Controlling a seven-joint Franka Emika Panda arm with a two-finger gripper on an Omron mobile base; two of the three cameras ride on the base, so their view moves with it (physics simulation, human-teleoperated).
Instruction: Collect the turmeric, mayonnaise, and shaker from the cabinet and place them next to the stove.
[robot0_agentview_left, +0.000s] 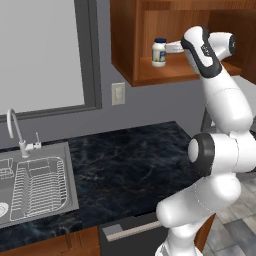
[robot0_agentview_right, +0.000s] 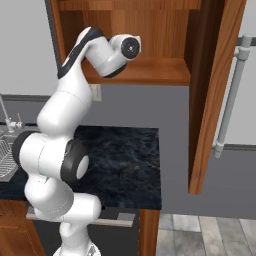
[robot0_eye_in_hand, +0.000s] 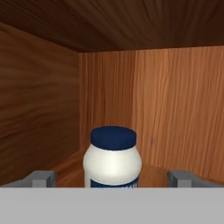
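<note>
Step in hand, as judged from the scene: grasp the mayonnaise (robot0_agentview_left: 159, 52) inside the cabinet (robot0_agentview_left: 124, 50).

Position of the item. The mayonnaise stands upright on the cabinet shelf floor, well back from its front edge, toward the left wall, as the left base view shows. In the hand view it sits between the two finger tips (robot0_eye_in_hand: 42, 178), about centred, with the back left corner of the cabinet behind it.

State of the hand. The hand (robot0_eye_in_hand: 111, 180) is fully open and holds nothing. Both tips stand apart from the jar, one on each side, with clear gaps.

Procedure, recommended.
1. Advance the hand along its present line until the tips flank the white body of the jar, below the dark blue lid. Gripping on the lid risks a slip, since it is narrower than the shoulder.
2. Do not shift the hand sideways, as the jar is already centred; an off-centre closure would push the jar sideways before it is clamped.
3. Keep the tips level with the shelf floor but not dragging on it.
4. Close evenly, then lift slightly before withdrawing toward the front edge.

Caution. The left wall is close; a wide-open hand may brush it.

Neither the turmeric nor the shaker can be seen on the shelf.
</note>
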